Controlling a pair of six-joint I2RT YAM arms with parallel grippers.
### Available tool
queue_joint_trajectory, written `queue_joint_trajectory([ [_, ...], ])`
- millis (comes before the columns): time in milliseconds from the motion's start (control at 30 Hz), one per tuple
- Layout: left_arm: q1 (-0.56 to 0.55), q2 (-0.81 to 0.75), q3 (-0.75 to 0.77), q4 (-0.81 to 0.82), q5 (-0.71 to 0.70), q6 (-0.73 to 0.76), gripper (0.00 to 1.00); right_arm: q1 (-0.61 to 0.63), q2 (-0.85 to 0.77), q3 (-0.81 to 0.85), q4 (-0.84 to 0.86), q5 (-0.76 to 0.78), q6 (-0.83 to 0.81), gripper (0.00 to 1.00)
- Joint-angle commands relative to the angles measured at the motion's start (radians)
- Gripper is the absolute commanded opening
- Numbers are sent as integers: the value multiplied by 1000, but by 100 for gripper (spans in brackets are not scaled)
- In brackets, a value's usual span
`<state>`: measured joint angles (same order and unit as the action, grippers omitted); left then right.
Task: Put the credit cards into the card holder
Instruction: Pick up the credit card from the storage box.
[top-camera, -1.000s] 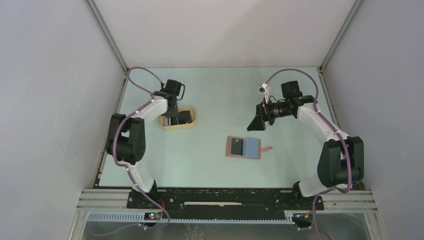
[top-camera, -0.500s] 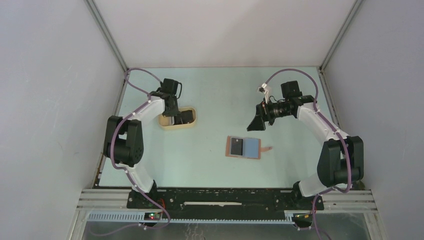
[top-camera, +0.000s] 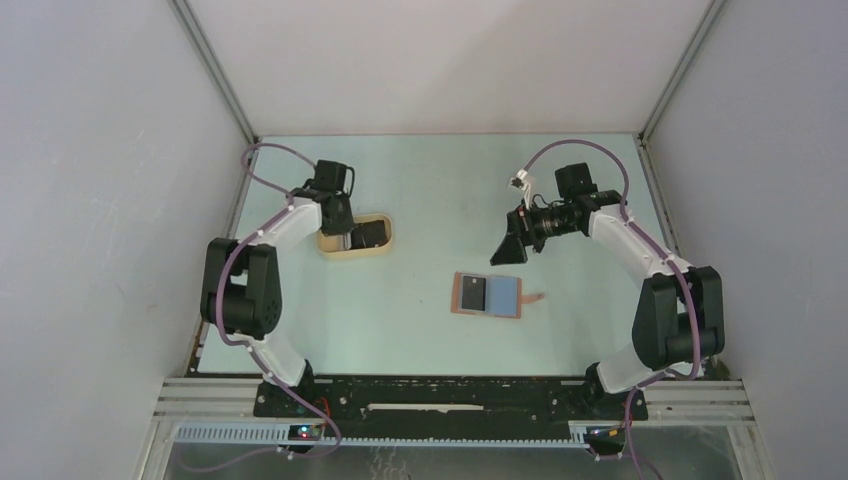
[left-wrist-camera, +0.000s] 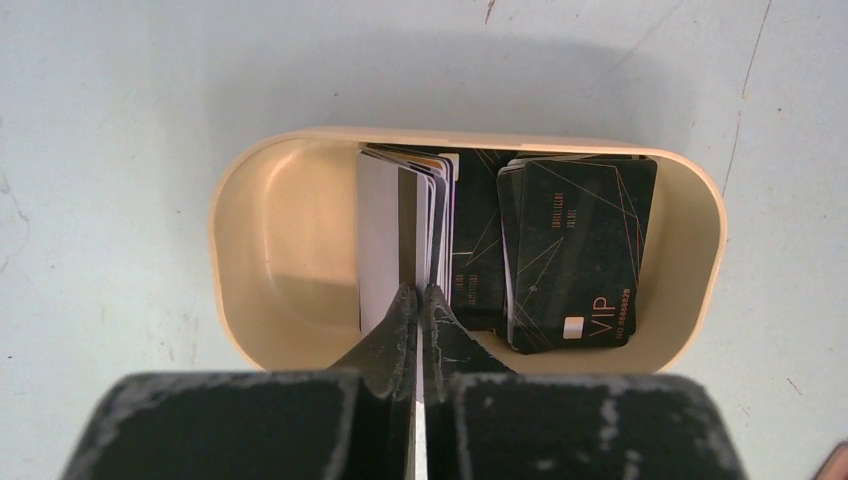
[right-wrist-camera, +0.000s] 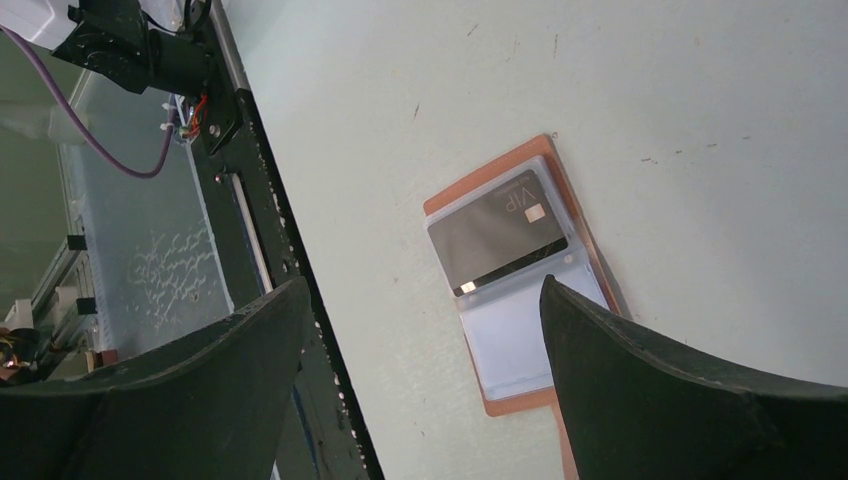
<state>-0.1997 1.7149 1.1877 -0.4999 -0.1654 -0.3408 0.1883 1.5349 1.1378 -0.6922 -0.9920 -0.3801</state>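
The card holder (top-camera: 487, 295) lies open in the middle of the table, reddish-brown with pale blue pockets (right-wrist-camera: 520, 330). One dark credit card (right-wrist-camera: 497, 232) sits in its left pocket. More credit cards are in the oval beige tray (left-wrist-camera: 240, 180): a black stack (left-wrist-camera: 575, 255) lying flat and several whitish ones (left-wrist-camera: 385, 230) standing on edge. My left gripper (left-wrist-camera: 418, 290) is down in the tray (top-camera: 355, 252), shut on the thin edge of one upright card. My right gripper (right-wrist-camera: 424, 285) hovers open above and behind the holder, with nothing between its fingers.
The holder's small snap tab (top-camera: 535, 297) sticks out on its right side. Grey walls enclose the table on three sides. The black rail (right-wrist-camera: 250, 200) with the arm bases runs along the near edge.
The left arm's wrist has shifted slightly to the far left over the tray, jaws staying shut. The right gripper has drifted a little to the left. The holder has not moved.
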Motion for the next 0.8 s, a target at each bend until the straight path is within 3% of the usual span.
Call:
queue_joint_trajectory([
  [0,15,-65,-40,47,87,-28,0,17,8,38,-3,3,-17,94],
  [767,31,-169,-94,73,64,-47,0,19,8,39,-2,4,-17,94],
])
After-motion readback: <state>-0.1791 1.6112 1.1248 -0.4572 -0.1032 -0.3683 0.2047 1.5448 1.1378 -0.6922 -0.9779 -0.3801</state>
